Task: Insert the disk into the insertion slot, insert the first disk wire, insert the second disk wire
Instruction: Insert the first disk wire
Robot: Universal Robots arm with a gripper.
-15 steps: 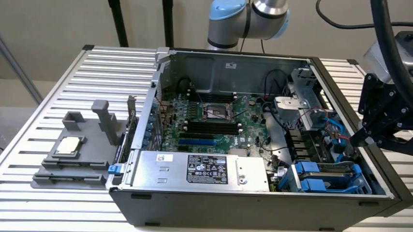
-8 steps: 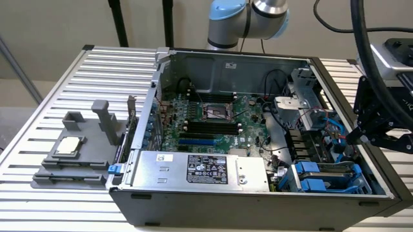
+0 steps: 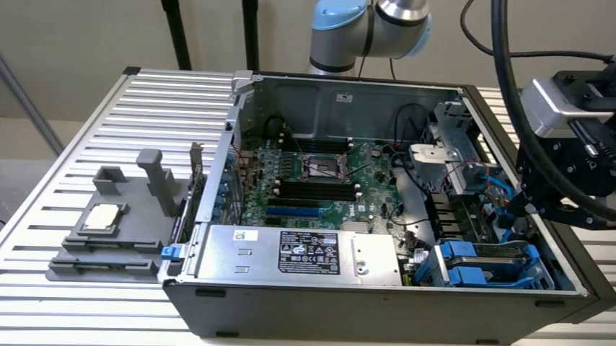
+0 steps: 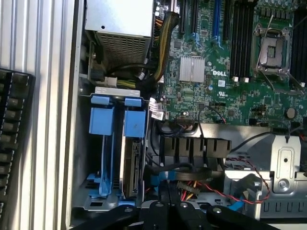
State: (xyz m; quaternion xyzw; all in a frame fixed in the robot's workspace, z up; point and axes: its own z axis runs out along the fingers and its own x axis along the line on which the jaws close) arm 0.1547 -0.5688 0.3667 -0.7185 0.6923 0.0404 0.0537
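The end effector [image 4: 168,191] is hanging with fingers pressed together just beside the disk [image 4: 133,163], which is sitting in the insertion slot [image 4: 93,203]. Whether it is pinching the blue connector [image 4: 157,179] is hard to make out.

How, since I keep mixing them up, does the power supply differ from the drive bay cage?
The power supply is a closed silver box with a black label; the drive bay cage is open, showing blue plastic latches. The power supply sits toward the exterior view's left, the cage toward its right. Both lie inside the computer case.
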